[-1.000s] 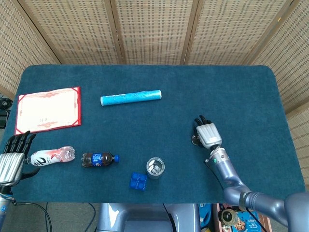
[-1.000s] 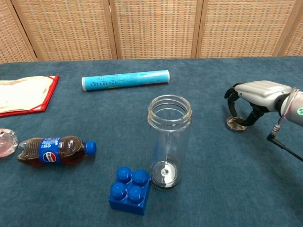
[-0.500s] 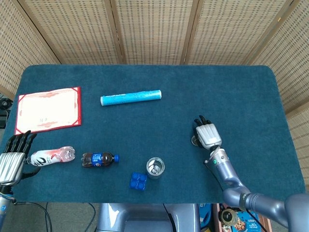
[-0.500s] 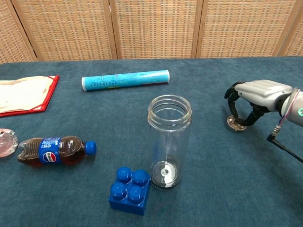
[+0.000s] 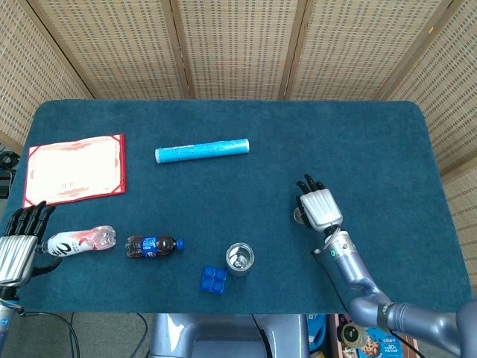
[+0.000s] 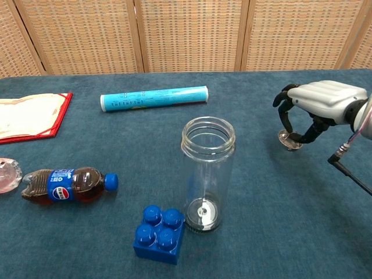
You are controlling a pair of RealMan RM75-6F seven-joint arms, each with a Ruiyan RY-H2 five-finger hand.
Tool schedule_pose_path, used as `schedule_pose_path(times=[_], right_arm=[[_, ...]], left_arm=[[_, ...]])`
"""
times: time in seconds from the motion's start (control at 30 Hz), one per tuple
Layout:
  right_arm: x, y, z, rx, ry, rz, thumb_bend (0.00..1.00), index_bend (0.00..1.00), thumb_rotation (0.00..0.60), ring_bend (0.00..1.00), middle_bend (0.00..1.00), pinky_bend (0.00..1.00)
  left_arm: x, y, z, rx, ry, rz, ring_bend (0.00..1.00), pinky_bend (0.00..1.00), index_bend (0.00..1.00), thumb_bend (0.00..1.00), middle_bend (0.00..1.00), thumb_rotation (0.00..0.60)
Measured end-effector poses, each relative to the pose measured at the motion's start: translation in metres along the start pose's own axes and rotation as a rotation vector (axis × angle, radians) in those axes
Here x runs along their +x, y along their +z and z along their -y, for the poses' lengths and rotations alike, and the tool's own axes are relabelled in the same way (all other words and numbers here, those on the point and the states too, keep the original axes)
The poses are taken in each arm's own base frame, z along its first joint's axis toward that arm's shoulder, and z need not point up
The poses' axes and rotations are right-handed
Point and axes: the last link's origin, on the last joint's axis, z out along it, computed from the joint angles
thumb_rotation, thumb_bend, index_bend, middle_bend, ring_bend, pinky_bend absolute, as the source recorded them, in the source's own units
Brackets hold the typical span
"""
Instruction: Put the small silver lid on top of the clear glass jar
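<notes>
Since a second ago the right hand [image 5: 319, 208] has risen a little and the lid [image 5: 299, 217] has come up with it, judging mostly from the chest view.

From the head view, the lid peeps out at the left edge of that hand, well right of the jar [image 5: 240, 258], which stands near the front edge of the counter [image 5: 358, 142]. The left hand [image 5: 19, 237] rests at the far left edge, fingers straight and apart, holding nothing, near a pink bottle [image 5: 80, 240].

From the chest view, the right hand [image 6: 318, 107] pinches the lid [image 6: 289, 140] between curled fingers [image 6: 285, 110] and thumb, and the lid is tilted and seems just off the cloth. It looks thin, stiff, light and smooth, so I judge it can slip; holding it at opposite rim edges seems best. The jar [image 6: 207, 174] is upright, open, and looks empty except for its shiny base. It is glass, so the lid should be laid down softly. A blue block [image 6: 159, 233] is just beside its foot
</notes>
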Motion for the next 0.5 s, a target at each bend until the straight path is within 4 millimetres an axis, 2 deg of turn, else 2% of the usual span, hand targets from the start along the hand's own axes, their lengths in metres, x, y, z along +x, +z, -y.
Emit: schedule_pose_path(times=[0.27,0.5], right_arm=[[0.025,-0.015,0.006,0.022,-0.037,-0.056,0.54,0.63,0.6,0.03,0.24,0.27],[0.062,-0.035,0.016,0.045,-0.053,-0.121,0.54,0.63,0.6,0.03,0.24,0.27]], left_arm=[[0.002,-0.002,0.0,-0.002,-0.003,-0.004,0.0,0.0,0.0,0.18,0.0,0.6],[0.009,-0.006,-0.002,-0.014,-0.014,-0.031,0.0,0.0,0.0,0.18,0.0,0.6]])
